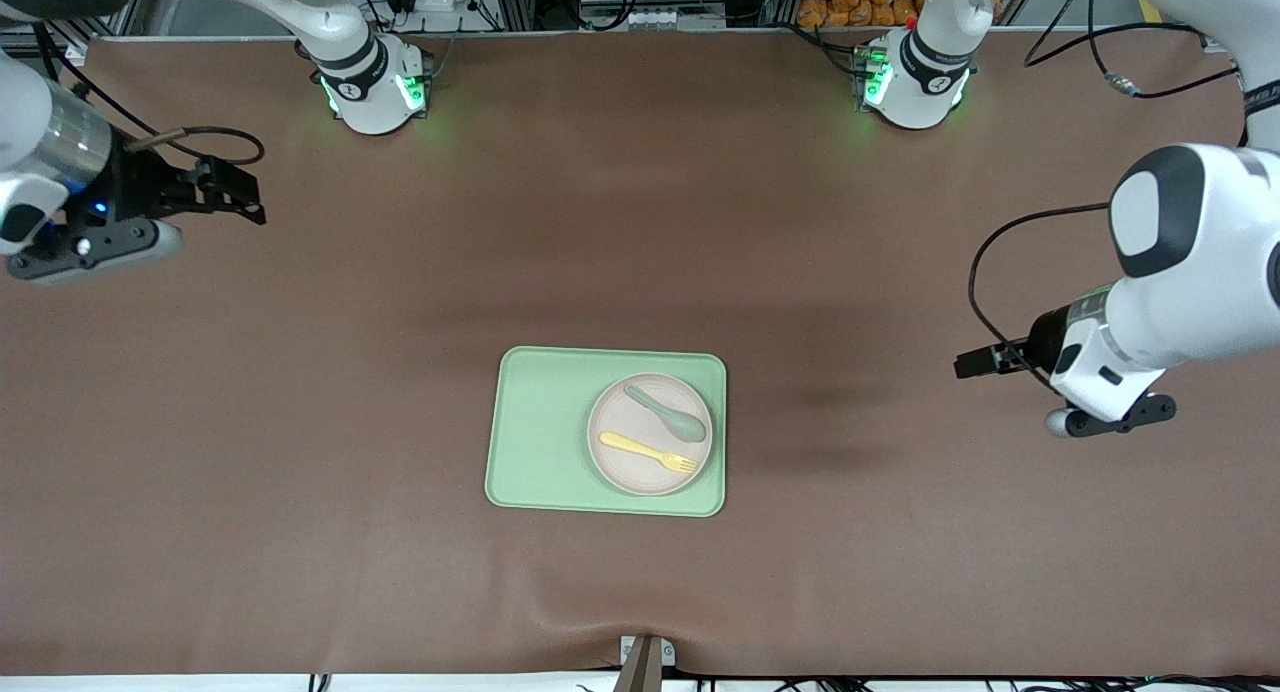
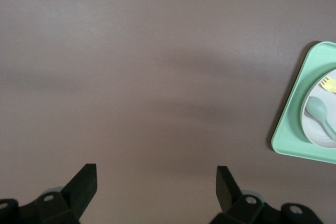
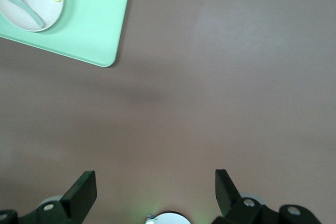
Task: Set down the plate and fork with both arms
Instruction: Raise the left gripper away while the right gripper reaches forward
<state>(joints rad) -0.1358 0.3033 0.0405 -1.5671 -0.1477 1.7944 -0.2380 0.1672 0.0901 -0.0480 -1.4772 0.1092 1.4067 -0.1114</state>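
Front view: plate (image 1: pixel 650 434) sits on green tray (image 1: pixel 545 442), lower centre of frame, at tray's end toward left arm; fork (image 1: pixel 648 453) and spoon (image 1: pixel 666 413) lie on it, apart. Right gripper (image 1: pixel 235 194) upper left of frame, left gripper (image 1: pixel 975 362) mid right, both over bare table, moving. Left wrist view: fingers (image 2: pixel 84 182) spread wide, nothing held. Right wrist view: same, fingers (image 3: pixel 84 184) apart, empty. Fork prob light, stiff, slick plastic; pinch mid-handle. Plate rigid, low rim; grip at rim.

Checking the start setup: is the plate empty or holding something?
Not empty: the fork and a grey-green spoon lie on the plate.
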